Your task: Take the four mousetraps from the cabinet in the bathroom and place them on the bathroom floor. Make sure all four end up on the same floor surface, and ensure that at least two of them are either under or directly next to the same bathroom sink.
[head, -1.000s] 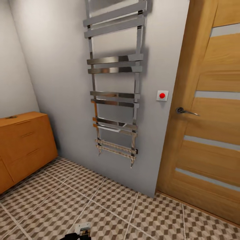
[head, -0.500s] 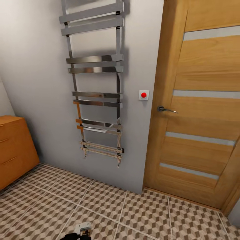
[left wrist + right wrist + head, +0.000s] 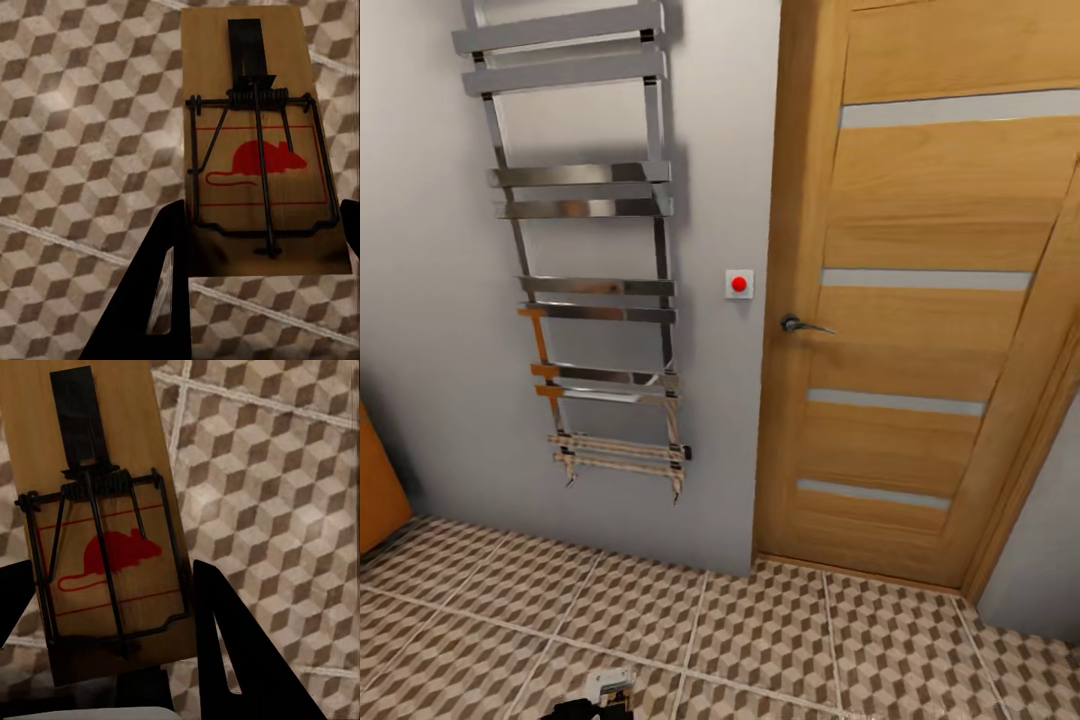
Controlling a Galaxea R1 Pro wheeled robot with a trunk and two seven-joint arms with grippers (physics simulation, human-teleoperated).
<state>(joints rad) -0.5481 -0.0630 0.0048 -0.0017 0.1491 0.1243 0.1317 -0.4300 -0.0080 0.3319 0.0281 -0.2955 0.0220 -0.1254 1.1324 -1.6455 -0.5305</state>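
In the left wrist view a mousetrap [image 3: 255,150], a brown wooden plate with a dark wire spring and a red mouse mark, sits between the black fingers [image 3: 161,285] of my left gripper [image 3: 259,247], which is shut on its near end above the bathroom floor [image 3: 75,150]. The right wrist view has a second mousetrap [image 3: 97,510] of the same look, with my right gripper [image 3: 112,622] shut on it over the tiles [image 3: 277,510]. A sliver of the orange-brown cabinet [image 3: 375,480] stands at the head view's left edge. The bathroom sink is out of view.
Ahead is a grey wall with a chrome towel radiator [image 3: 585,280] and a small white plate with a red button [image 3: 739,284]. A closed wooden door [image 3: 920,320] with a metal handle [image 3: 800,325] stands to the right. Cube-patterned floor tiles [image 3: 760,630] stretch in front.
The head view has swung to the right: the cabinet has slid almost out at the left and the whole door has come in. Nothing in the room itself has moved.
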